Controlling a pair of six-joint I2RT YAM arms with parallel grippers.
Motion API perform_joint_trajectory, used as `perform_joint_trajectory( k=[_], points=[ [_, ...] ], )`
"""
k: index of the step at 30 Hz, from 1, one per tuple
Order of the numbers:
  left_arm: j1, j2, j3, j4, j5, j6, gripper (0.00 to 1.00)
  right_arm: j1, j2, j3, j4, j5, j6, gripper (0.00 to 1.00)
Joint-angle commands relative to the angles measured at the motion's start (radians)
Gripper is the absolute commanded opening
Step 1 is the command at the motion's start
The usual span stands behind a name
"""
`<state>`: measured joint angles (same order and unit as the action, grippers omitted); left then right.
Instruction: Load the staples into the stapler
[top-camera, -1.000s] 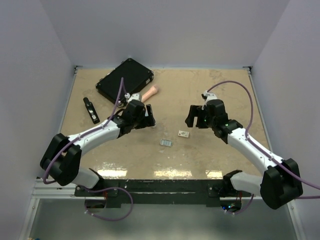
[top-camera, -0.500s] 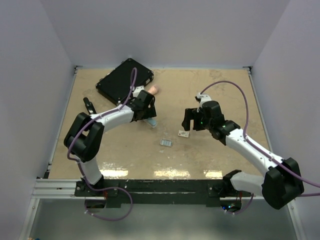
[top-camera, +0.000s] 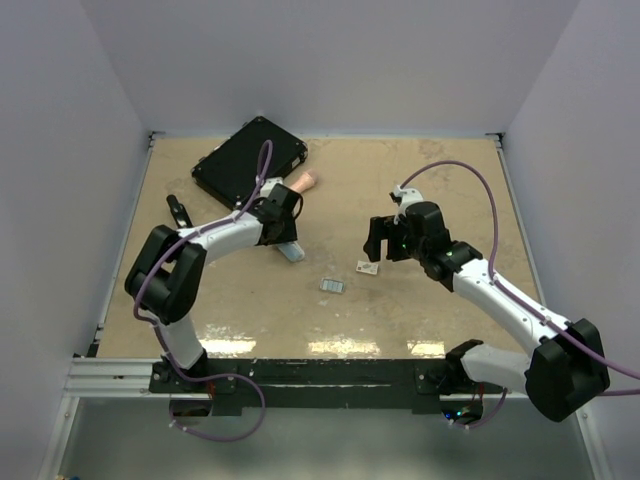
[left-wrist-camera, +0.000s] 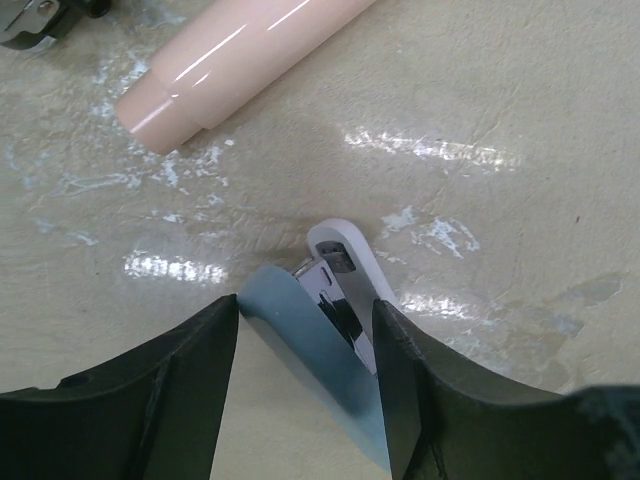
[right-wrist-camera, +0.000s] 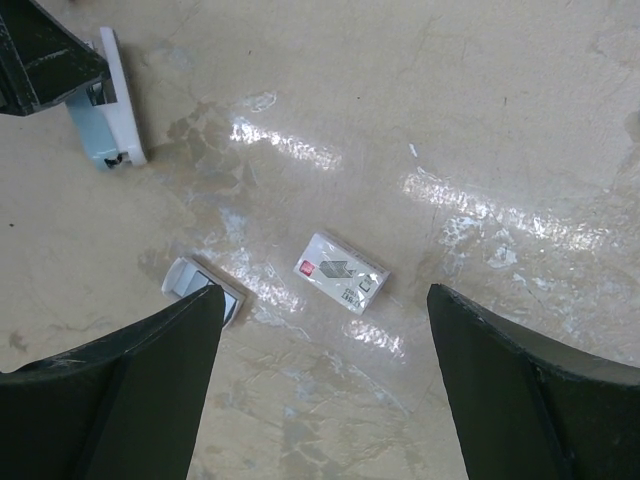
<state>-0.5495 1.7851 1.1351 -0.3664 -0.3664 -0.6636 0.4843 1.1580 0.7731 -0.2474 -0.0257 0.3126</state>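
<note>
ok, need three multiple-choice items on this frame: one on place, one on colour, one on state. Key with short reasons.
1. Where does the small grey ribbed strip of staples lie?
A on the bare tan tabletop
B inside the black case
C on the pink tube

2. What colour is the top of the small stapler between the left gripper's fingers?
A red
B light blue
C black

3. The right gripper is:
A shut on the staples
B shut on nothing
C open, holding nothing

Key:
1 A: it lies flat on the tabletop between the arms.
2 B: the left wrist view shows pale blue over a white base.
3 C: its fingers stand wide apart, gripping nothing.
</note>
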Motion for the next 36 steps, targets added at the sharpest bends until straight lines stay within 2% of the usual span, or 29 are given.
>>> perform_joint_trajectory(
  k=[1, 7, 10, 12, 17, 22, 28, 33, 36],
  points=[
    [0.016, -0.062, -0.015, 0.006, 0.017, 0.074, 0.61, 0.007, -0.012, -0.009, 0.043, -0.025, -0.012, 0.87],
    [0.019, -0.030, 0.008, 0.000, 0.075, 0.059, 0.61, 0.007, -0.023, -0.020, 0.046, -0.034, -0.007, 0.86],
    [0.026, -0.029, -0.008, 0.012, 0.095, 0.035, 0.66, 0.008, -0.029, -0.026, 0.045, -0.033, -0.006, 0.86],
    [0.043, -0.047, -0.043, 0.041, 0.128, 0.015, 0.68, 0.008, -0.040, -0.029, 0.037, -0.033, -0.004, 0.86],
    [0.128, -0.160, -0.185, 0.236, 0.289, -0.027, 0.68, 0.014, -0.052, -0.028, 0.037, -0.066, -0.023, 0.86],
    [0.152, -0.138, -0.196, 0.288, 0.362, -0.021, 0.68, 0.034, -0.015, -0.003, 0.045, -0.079, -0.017, 0.85],
    [0.160, -0.112, -0.207, 0.293, 0.394, -0.033, 0.59, 0.066, 0.019, 0.022, 0.062, -0.082, -0.001, 0.84],
    [0.161, -0.112, -0.216, 0.290, 0.394, -0.034, 0.46, 0.092, 0.048, 0.037, 0.077, -0.089, 0.008, 0.84],
    [0.161, -0.107, -0.216, 0.277, 0.391, -0.034, 0.43, 0.109, 0.075, 0.051, 0.095, -0.097, 0.025, 0.84]
  ],
)
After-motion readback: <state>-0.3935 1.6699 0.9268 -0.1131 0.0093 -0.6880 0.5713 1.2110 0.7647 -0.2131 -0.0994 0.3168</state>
